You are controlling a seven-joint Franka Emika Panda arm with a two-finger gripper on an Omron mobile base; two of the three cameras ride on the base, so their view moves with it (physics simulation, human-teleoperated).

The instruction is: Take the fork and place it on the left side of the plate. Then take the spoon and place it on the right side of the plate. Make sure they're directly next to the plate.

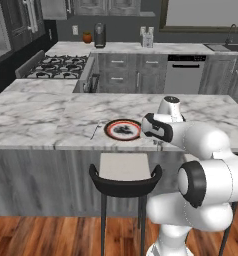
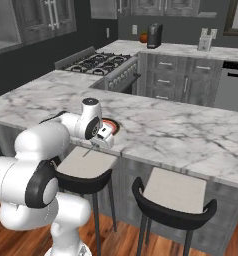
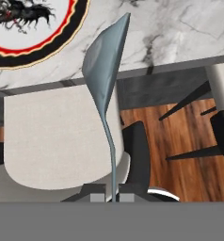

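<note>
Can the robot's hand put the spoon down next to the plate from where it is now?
Not yet, the hand must first move in over the counter. The gripper is shut on the spoon, whose bowl hangs over the counter edge right beside the plate. Bare marble lies there, nothing blocking.

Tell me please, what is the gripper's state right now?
Gripper: closed on the spoon by its handle, beside the plate.
</note>
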